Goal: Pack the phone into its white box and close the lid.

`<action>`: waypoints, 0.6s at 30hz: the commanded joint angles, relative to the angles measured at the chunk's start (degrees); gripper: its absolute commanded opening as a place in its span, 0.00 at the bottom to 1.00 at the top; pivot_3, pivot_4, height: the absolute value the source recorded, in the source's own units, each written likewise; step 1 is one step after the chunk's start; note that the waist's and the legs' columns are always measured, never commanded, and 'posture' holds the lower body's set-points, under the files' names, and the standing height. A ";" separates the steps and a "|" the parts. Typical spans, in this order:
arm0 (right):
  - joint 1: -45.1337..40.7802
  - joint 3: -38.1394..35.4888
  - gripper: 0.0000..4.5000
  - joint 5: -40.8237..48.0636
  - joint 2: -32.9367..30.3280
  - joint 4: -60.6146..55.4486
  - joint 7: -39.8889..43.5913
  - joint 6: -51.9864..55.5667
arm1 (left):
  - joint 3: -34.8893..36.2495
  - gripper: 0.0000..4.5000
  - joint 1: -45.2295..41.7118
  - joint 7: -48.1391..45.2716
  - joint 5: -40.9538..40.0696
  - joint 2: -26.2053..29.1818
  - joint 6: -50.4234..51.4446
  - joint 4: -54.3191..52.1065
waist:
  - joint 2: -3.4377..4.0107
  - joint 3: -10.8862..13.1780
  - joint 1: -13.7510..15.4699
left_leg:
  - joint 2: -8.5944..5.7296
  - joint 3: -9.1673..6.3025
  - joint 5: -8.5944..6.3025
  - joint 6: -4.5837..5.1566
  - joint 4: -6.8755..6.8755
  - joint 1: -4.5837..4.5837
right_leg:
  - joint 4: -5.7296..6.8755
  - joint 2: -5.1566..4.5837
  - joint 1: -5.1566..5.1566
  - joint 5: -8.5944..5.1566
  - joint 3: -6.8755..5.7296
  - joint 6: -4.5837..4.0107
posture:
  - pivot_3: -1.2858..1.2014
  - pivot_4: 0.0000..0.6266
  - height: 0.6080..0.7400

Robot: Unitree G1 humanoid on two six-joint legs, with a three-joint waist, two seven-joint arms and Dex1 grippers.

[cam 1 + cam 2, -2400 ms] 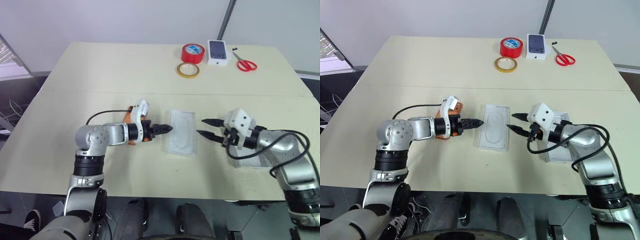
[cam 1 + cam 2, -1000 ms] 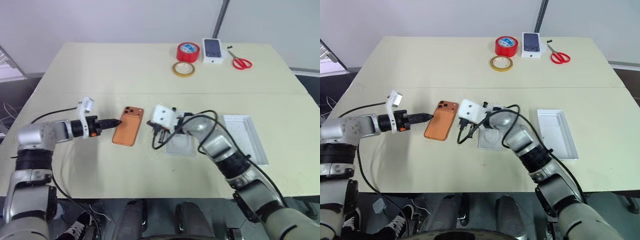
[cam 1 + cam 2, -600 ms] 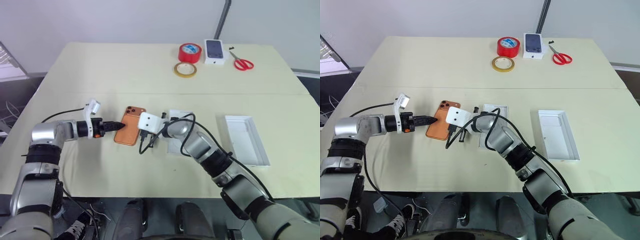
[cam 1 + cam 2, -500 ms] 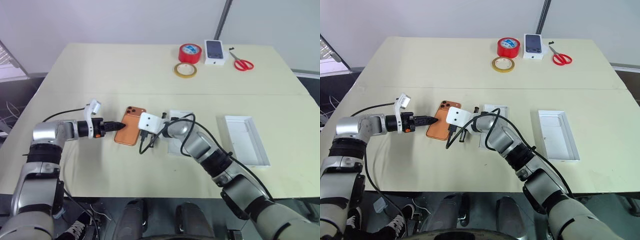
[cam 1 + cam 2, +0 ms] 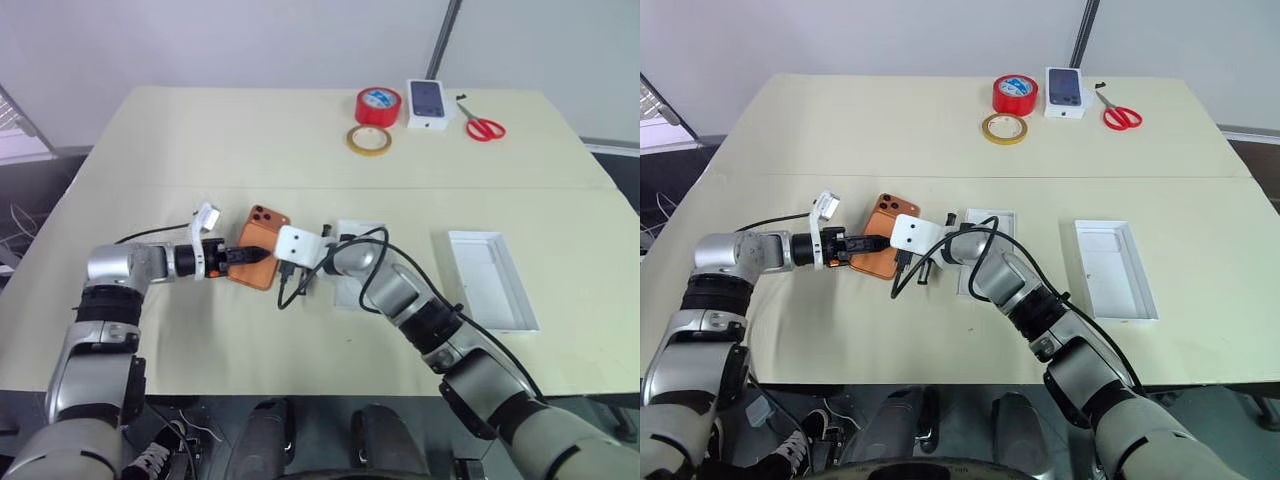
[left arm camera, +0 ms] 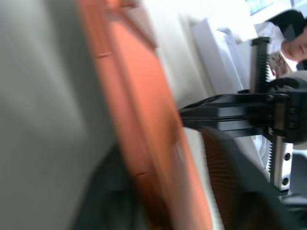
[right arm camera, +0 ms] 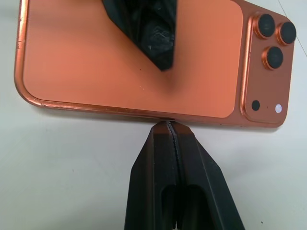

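The orange phone [image 5: 262, 238] lies back up left of the table's middle, its lens cluster at the far end. My left gripper [image 5: 250, 255] is partly open around its left long edge; one black finger [image 7: 144, 33] rests on its back. That edge looks slightly raised. My right gripper [image 7: 168, 125] is shut, its tips touching the opposite long edge. The lid [image 5: 490, 280], an all-white shell, lies open side up at the right. The white box is just right of the phone.
The white box [image 5: 990, 216] lies partly under my right forearm, just right of the phone. At the far edge sit a red tape roll [image 5: 377, 104], a yellow tape ring [image 5: 369, 140], a small phone carton [image 5: 432, 102] and red scissors [image 5: 483, 127].
My left gripper has slid right from beside the phone onto its left edge and is closing on it. The phone has tipped slightly. The right gripper has shut against the other edge.
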 commanded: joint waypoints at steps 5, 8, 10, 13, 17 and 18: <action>0.78 -4.25 0.00 3.29 -0.06 -1.16 0.34 -4.47 | 1.26 0.00 2.65 -0.01 -2.29 1.26 3.35 -3.03 | 0.00 0.00 -0.13 | 0.04 0.01 0.01 -0.03 -0.03 0.03 | -0.01 0.02 0.01 0.00 0.02 0.00 | 0.52 0.24 0.91; 3.56 -11.78 0.06 15.78 -0.39 -8.47 8.21 1.02 | 5.04 0.00 3.42 1.73 -5.24 0.60 7.28 -3.86 | -0.02 0.02 -0.12 | 0.05 0.01 0.01 -0.04 -0.06 0.01 | -0.01 0.01 -0.03 0.00 0.04 0.00 | 0.52 0.24 0.91; 6.30 -15.73 0.20 23.47 -2.94 -15.83 13.71 6.44 | 9.02 0.00 5.26 3.35 -8.76 -0.52 10.12 -6.94 | -0.02 0.06 -0.09 | 0.07 0.01 0.01 -0.03 -0.06 -0.04 | -0.03 -0.02 -0.05 0.00 0.04 0.00 | 0.52 0.24 0.91; 11.40 -15.11 0.54 24.43 -10.67 -24.94 18.30 5.90 | 17.45 0.00 6.96 9.57 -13.85 -4.30 14.81 -10.71 | -0.05 0.08 0.39 | 0.06 0.01 -0.02 0.01 -0.04 -0.12 | -0.04 -0.21 -0.08 0.00 0.04 0.00 | 0.52 0.24 0.91; 20.82 -15.05 0.89 22.08 -23.85 -32.80 24.03 -3.28 | 23.21 0.00 10.37 17.40 -17.95 -9.98 18.77 -20.60 | -0.09 0.11 0.76 | -0.02 0.00 -0.05 0.03 -0.02 -0.17 | -0.15 -0.34 -0.06 0.00 0.03 0.01 | 0.52 0.24 0.91; 23.27 -15.84 0.89 22.21 -26.18 -33.85 24.51 -4.63 | 23.80 0.00 11.09 18.82 -18.41 -11.10 18.67 -22.56 | -0.11 0.12 0.73 | -0.05 0.00 -0.05 0.03 -0.02 -0.22 | -0.17 -0.37 -0.08 0.00 0.03 0.00 | 0.52 0.24 0.91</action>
